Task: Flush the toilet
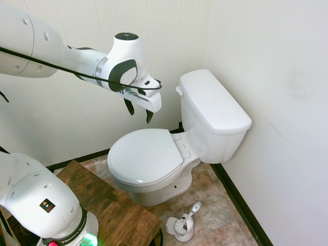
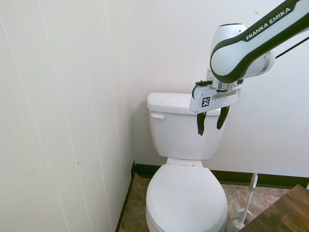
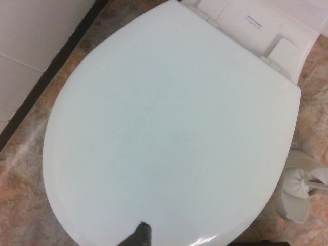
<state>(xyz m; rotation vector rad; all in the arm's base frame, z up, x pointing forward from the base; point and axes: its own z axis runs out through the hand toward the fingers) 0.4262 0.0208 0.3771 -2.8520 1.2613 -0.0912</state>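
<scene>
A glossy white toilet stands in the corner with its oval seat lid down and a boxy tank behind it. The small white flush lever sits on the tank's front, near the side wall; it also shows in the second exterior view as the flush lever. My gripper hangs in the air above the closed lid, fingers pointing down and open with nothing between them. In the second exterior view my gripper is in front of the tank, well to the side of the lever.
A white toilet-brush holder with its brush stands on the tiled floor beside the bowl. A dark wooden board lies near the arm's base. Walls close in on two sides.
</scene>
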